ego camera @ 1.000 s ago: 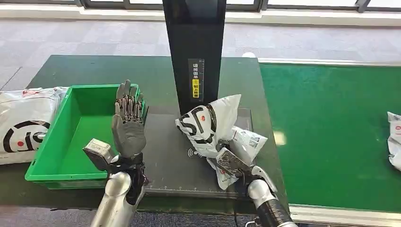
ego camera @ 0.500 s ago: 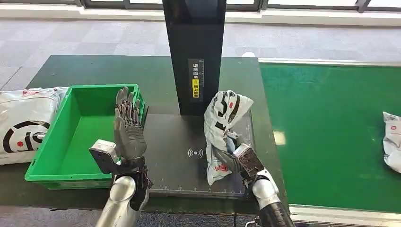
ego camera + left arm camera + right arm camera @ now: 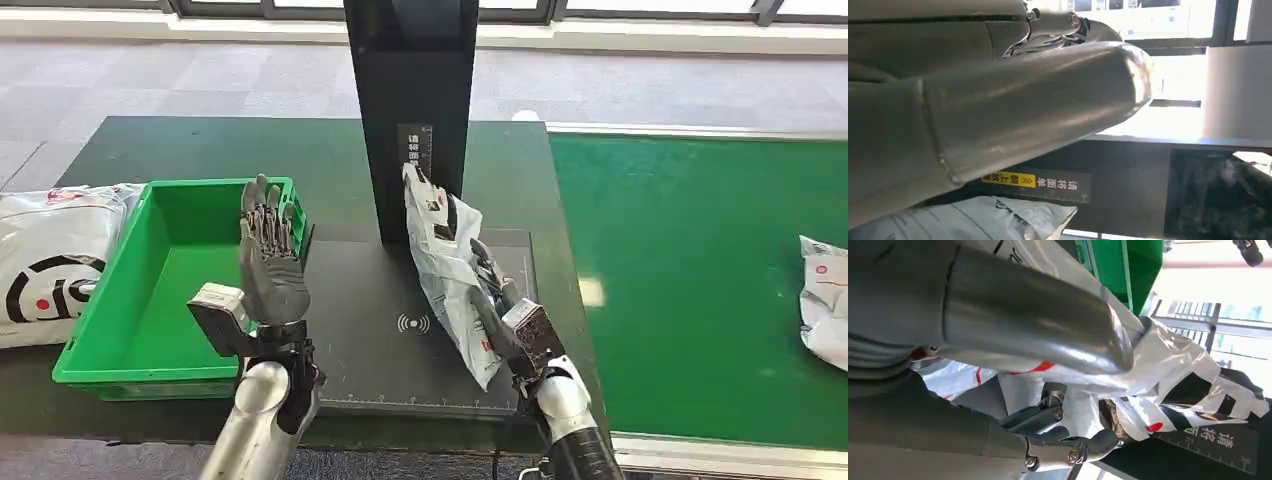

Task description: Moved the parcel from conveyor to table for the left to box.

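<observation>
A white plastic parcel point(image 3: 446, 270) with black and red print is held on edge over the dark scanning mat point(image 3: 370, 330), leaning toward the black post point(image 3: 412, 110). My right hand point(image 3: 497, 300) grips it from the right side, thumb and fingers wrapped around the crumpled plastic point(image 3: 1168, 365). My left hand point(image 3: 270, 255) is raised upright with its fingers spread, holding nothing, over the right edge of the green box point(image 3: 130, 300). In the left wrist view the parcel's corner point(image 3: 998, 222) lies below the post's yellow label.
A large white printed bag point(image 3: 45, 255) lies left of the green box. On the green conveyor point(image 3: 700, 270) another white parcel point(image 3: 825, 300) sits at the right edge. The black post rises behind the mat.
My right hand has lifted the parcel higher and shifted it left toward the post. The conveyor parcel crept left. My left hand barely moved.
</observation>
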Tool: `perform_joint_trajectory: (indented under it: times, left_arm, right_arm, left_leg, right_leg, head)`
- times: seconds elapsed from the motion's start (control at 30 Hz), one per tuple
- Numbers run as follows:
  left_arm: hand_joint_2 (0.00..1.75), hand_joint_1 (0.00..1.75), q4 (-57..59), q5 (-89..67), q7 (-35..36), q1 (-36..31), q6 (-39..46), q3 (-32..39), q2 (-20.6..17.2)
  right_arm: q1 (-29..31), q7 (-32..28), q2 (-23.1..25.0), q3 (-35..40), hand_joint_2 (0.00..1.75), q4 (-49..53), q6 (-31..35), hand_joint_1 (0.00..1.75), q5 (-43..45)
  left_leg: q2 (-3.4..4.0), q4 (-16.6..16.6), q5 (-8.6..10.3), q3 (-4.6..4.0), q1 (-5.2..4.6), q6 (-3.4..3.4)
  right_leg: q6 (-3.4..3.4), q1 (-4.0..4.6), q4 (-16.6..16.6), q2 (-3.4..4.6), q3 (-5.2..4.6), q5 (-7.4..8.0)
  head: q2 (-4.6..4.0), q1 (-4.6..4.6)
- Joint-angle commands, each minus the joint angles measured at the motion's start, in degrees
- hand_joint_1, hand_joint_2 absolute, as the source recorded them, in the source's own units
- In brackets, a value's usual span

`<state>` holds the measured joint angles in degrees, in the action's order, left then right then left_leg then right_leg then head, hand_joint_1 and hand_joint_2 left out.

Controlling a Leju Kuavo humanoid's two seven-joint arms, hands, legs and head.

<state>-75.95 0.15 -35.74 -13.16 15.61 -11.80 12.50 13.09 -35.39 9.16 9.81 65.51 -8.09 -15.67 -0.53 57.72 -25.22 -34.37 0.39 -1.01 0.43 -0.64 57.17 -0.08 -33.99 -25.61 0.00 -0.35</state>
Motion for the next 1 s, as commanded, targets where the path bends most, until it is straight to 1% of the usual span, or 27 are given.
perform_joint_trajectory:
  times: [0.03,0.07,0.13,0.17,0.27,0.33,0.37,0.43,0.47,0.5,0.53,0.57,0.67,0.7,0.73,0.77,0.8,0.83,0.87,0.9,0.97,1.0]
  left_arm:
    - [0.00,0.00,4.39,0.37,0.04,-3.21,0.05,-2.58,-1.13]
    - [0.00,0.00,4.54,0.39,0.04,-3.34,-0.01,-2.69,-1.18]
    - [0.00,0.00,5.16,1.13,0.15,-3.76,-0.40,-2.56,-1.37]
    - [0.00,0.00,5.70,2.42,-0.87,-4.20,-1.26,-2.21,-1.55]
    - [0.00,0.00,5.83,2.47,-0.91,-4.38,-1.30,-2.13,-1.66]
    - [0.00,0.00,5.97,3.35,-2.31,-4.44,-1.39,-1.55,-1.47]
    - [0.00,0.00,5.47,3.82,-2.93,-4.03,-1.70,-1.32,-1.53]
    - [0.00,0.00,4.70,3.96,-3.90,-3.37,-1.35,-1.09,-1.48]
    - [0.00,0.00,2.68,2.97,-4.26,-2.51,0.31,-0.83,-1.33]
    - [0.00,0.00,1.65,2.70,-4.26,-2.09,0.63,-0.74,-1.28]
    - [0.00,0.00,0.65,3.78,-4.26,-1.69,-0.07,-0.30,-1.15]
    - [0.00,0.00,0.58,3.81,-4.26,-1.62,-0.12,-0.29,-1.16]
    - [0.00,0.00,0.60,3.82,-4.26,-1.63,-0.13,-0.26,-1.19]
    - [0.00,0.00,0.60,3.82,-4.26,-1.63,-0.13,-0.26,-1.19]
    - [0.00,0.00,0.22,3.79,-4.26,-1.68,-0.15,-0.20,-1.14]
    - [0.00,0.00,-0.74,3.00,-4.26,-1.35,-0.55,-0.41,-1.41]
    - [0.00,0.00,-0.61,1.88,-4.26,-1.17,-1.25,-0.82,-1.82]
    - [0.00,0.00,-0.80,1.17,-4.26,-1.04,-0.89,-0.86,-1.92]
    - [0.00,0.00,-1.70,-0.24,-4.26,-0.21,0.09,-0.73,-2.03]
    - [0.00,0.00,-1.53,-0.22,-4.26,-0.13,-0.54,-0.88,-2.24]
    - [0.00,0.00,-1.49,-1.12,-4.26,-0.14,-1.33,-1.13,-2.58]
    - [0.00,0.00,-1.18,-2.69,-4.26,-0.28,-2.26,-1.57,-2.89]
  right_arm:
    - [1.49,0.43,-0.85,3.10,0.00,-4.01,-0.97,0.00,0.20]
    - [1.40,0.27,-0.97,3.29,0.00,-3.81,-1.31,0.00,0.34]
    - [1.38,-0.62,-1.34,3.53,0.00,-2.98,-2.38,0.00,1.19]
    - [1.52,-0.94,-1.64,3.68,0.00,-2.66,-3.40,0.00,1.89]
    - [1.58,-0.94,-1.72,3.64,0.00,-2.61,-3.49,0.00,1.94]
    - [1.91,-0.46,-1.83,4.25,0.00,-3.59,-3.71,0.00,1.52]
    - [1.90,-0.64,-1.67,4.49,0.00,-4.00,-3.42,0.00,1.26]
    - [1.50,-2.40,-1.58,4.24,0.00,-3.25,-4.40,0.00,2.60]
    - [0.89,-4.61,-1.59,3.45,0.00,-1.44,-7.39,0.00,5.81]
    - [0.39,-4.61,-1.57,2.85,0.00,0.51,-8.74,0.00,7.69]
    - [-0.81,-4.61,-1.52,1.62,0.00,5.49,-10.91,0.00,11.82]
    - [-0.97,-4.61,-1.73,1.51,0.00,5.70,-11.06,0.00,11.94]
    - [-1.01,-4.61,-1.75,1.22,0.00,5.82,-11.14,0.00,11.91]
    - [-1.01,-4.61,-1.75,1.22,0.00,5.82,-11.14,0.00,11.91]
    - [-1.19,-4.61,-1.43,0.79,0.00,6.87,-11.74,0.00,13.06]
    - [-1.96,-4.61,-0.98,-0.46,0.00,10.18,-11.53,0.00,14.61]
    - [-2.28,-4.61,-0.88,-1.03,0.00,11.64,-9.84,0.00,13.82]
    - [-2.05,-4.61,-1.05,-1.05,0.00,10.39,-7.58,0.00,11.69]
    - [-1.40,-4.61,-0.75,-1.05,0.00,9.12,-2.33,0.00,7.38]
    - [-1.29,-4.61,-0.68,-1.10,0.00,9.10,-2.83,0.00,8.04]
    - [-1.26,-4.61,-0.78,-1.06,0.00,9.97,-3.72,0.00,9.66]
    - [-1.65,-4.61,-1.25,-0.71,0.00,12.16,-3.50,0.00,10.45]
  left_leg:
    - [0.06,-0.15,0.00,0.24,0.00,0.03]
    - [0.03,-0.06,-0.01,0.10,0.01,0.02]
    - [0.05,-0.08,0.00,0.14,0.01,0.02]
    - [0.01,-0.05,0.01,0.06,0.00,0.01]
    - [0.06,-0.06,0.00,0.12,0.00,0.02]
    - [0.10,-0.15,0.01,0.25,0.01,0.04]
    - [0.07,-0.09,0.01,0.16,0.01,0.03]
    - [0.11,-0.10,0.00,0.17,-0.01,0.03]
    - [0.15,-0.11,-0.01,0.19,0.00,0.03]
    - [0.12,-0.07,-0.02,0.11,-0.01,0.02]
    - [0.13,-0.11,-0.03,0.18,-0.03,0.03]
    - [0.05,-0.01,-0.03,0.02,0.00,0.02]
    - [0.06,-0.09,-0.05,0.18,-0.01,0.04]
    - [0.06,-0.07,-0.03,0.12,-0.02,0.02]
    - [0.10,-0.10,-0.05,0.20,0.01,0.03]
    - [0.08,-0.07,-0.03,0.13,-0.01,0.02]
    - [0.07,-0.08,-0.03,0.16,-0.02,0.02]
    - [0.06,-0.07,-0.03,0.13,-0.02,0.01]
    - [0.09,-0.14,-0.04,0.25,-0.03,0.02]
    - [0.10,-0.06,-0.02,0.09,-0.02,0.01]
    - [0.15,-0.13,-0.04,0.22,-0.01,0.01]
    - [0.17,-0.11,-0.03,0.19,-0.03,0.01]
  right_leg:
    - [-0.03,0.01,-0.16,0.02,0.23,0.02]
    - [-0.02,0.02,-0.08,0.01,0.11,0.01]
    - [-0.02,0.02,-0.09,0.02,0.14,0.01]
    - [-0.02,0.01,-0.05,-0.01,0.07,0.00]
    - [-0.02,0.01,-0.07,0.02,0.11,0.01]
    - [-0.03,0.03,-0.18,0.05,0.24,0.04]
    - [-0.02,0.02,-0.12,0.03,0.15,0.02]
    - [-0.02,0.00,-0.09,0.07,0.14,0.02]
    - [-0.02,0.01,-0.12,0.11,0.16,0.02]
    - [-0.01,0.00,-0.07,0.08,0.09,0.01]
    - [-0.02,-0.01,-0.10,0.09,0.15,0.00]
    - [-0.01,0.01,-0.02,0.02,0.03,-0.02]
    - [-0.02,0.00,-0.10,0.03,0.18,-0.03]
    - [-0.01,-0.01,-0.06,0.04,0.11,-0.02]
    - [-0.02,0.02,-0.13,0.06,0.20,-0.01]
    - [-0.02,0.00,-0.07,0.05,0.12,-0.01]
    - [-0.02,0.00,-0.07,0.03,0.15,-0.02]
    - [-0.03,0.00,-0.05,0.02,0.12,-0.03]
    - [-0.05,-0.01,-0.11,0.04,0.21,-0.03]
    - [-0.02,-0.01,-0.04,0.09,0.05,0.00]
    - [-0.03,0.01,-0.13,0.11,0.19,0.00]
    - [-0.02,-0.01,-0.09,0.14,0.14,0.01]
  head:
    - [0.00,-0.02]
    - [0.00,0.00]
    - [0.00,-0.02]
    - [0.00,-0.02]
    - [0.00,-0.02]
    - [0.00,-0.02]
    - [0.00,-0.02]
    - [0.00,-0.02]
    - [0.00,-0.02]
    - [0.00,-0.02]
    - [0.00,-0.02]
    - [0.00,-0.02]
    - [0.00,0.00]
    - [0.00,-0.02]
    - [0.00,-0.02]
    - [0.00,0.00]
    - [0.00,-0.02]
    - [0.00,-0.02]
    - [0.00,-0.02]
    - [0.00,-0.02]
    - [0.00,-0.02]
    - [0.00,-0.02]
